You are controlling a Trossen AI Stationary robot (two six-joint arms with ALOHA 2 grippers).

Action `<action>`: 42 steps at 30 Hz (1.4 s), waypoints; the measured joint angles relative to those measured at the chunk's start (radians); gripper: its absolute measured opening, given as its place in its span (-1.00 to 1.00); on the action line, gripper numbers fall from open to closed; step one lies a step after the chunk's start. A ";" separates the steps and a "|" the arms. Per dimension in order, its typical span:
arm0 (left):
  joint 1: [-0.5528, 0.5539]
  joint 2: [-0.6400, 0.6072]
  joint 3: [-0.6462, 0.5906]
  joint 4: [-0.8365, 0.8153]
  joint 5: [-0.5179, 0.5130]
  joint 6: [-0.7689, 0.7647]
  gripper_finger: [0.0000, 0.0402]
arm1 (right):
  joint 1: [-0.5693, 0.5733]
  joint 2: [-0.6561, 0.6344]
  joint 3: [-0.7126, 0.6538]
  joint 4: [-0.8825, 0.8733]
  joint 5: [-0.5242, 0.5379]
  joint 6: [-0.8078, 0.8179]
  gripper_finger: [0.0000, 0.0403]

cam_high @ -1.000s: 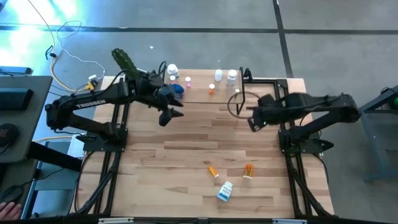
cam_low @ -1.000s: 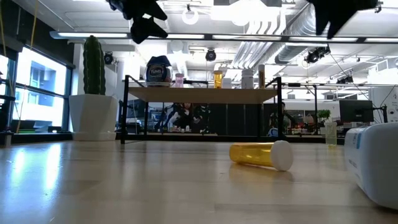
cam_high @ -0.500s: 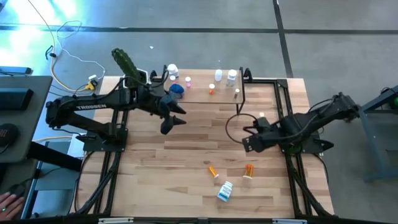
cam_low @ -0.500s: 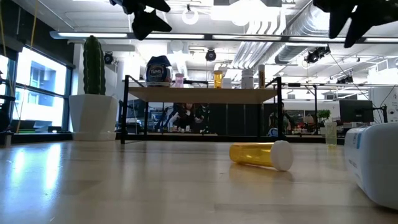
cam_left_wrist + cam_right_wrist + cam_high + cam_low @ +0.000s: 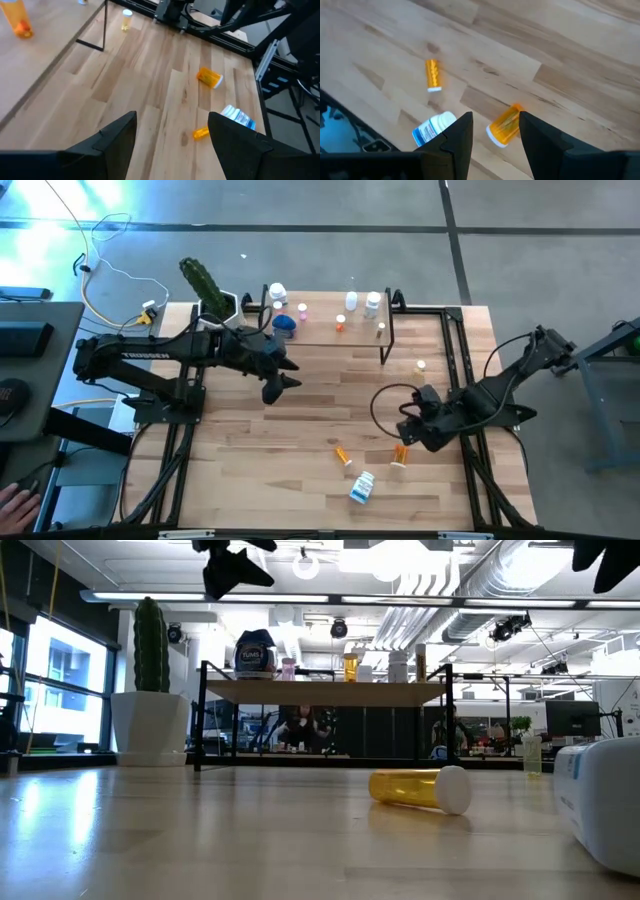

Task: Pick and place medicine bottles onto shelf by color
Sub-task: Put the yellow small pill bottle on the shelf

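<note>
Three bottles lie loose near my table's front edge from above: a slim orange vial, an orange bottle, a white bottle. Bare planks separate them from the shelf. The right gripper hangs spread over the orange bottle; the left gripper, spread, hangs mid-table. At table height, the white bottle is cut off.

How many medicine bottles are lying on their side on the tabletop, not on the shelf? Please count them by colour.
Orange bottles: 2
White bottle with a blue label: 1
Total: 3
</note>
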 joint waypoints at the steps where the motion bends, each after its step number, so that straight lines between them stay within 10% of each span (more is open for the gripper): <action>1: -0.014 0.000 0.000 -0.001 -0.014 -0.015 0.18 | 0.013 0.007 0.000 0.008 0.006 -0.011 -0.25; 16: -0.240 0.000 0.000 -0.004 -0.162 -0.220 0.18 | 0.058 0.148 0.000 0.055 0.085 -0.166 0.04; 42: -0.245 0.001 0.000 -0.023 -0.317 -0.085 0.18 | -0.414 -0.200 0.000 -0.392 0.325 -0.220 0.12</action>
